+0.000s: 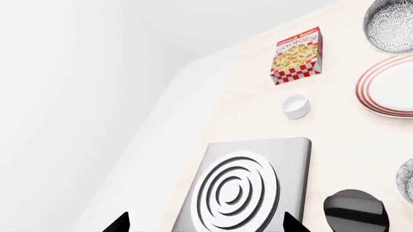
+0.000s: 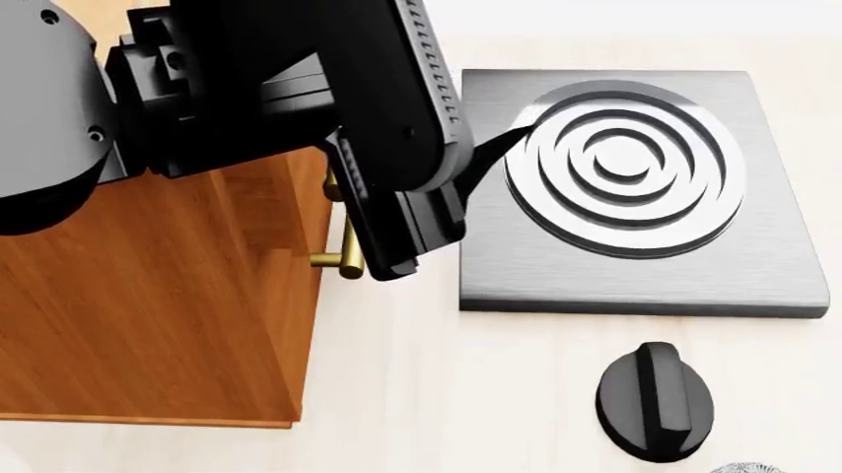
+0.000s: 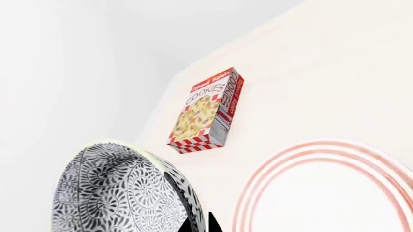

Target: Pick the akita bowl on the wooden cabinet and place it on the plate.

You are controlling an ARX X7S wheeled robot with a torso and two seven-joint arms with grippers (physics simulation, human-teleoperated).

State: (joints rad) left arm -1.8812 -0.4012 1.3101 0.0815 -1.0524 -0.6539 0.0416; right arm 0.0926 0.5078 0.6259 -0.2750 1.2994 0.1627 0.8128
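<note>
Pinching bowl (image 3: 123,193) by rim, apparently, in right gripper (image 3: 203,226); off cabinet (image 2: 145,325), beside plate (image 3: 335,193), not over it. Keeping left gripper (image 1: 206,227) spread, empty, above stove (image 1: 252,179). Risking miss if released here; risking tilt or slip from thin rim pinch.
</note>
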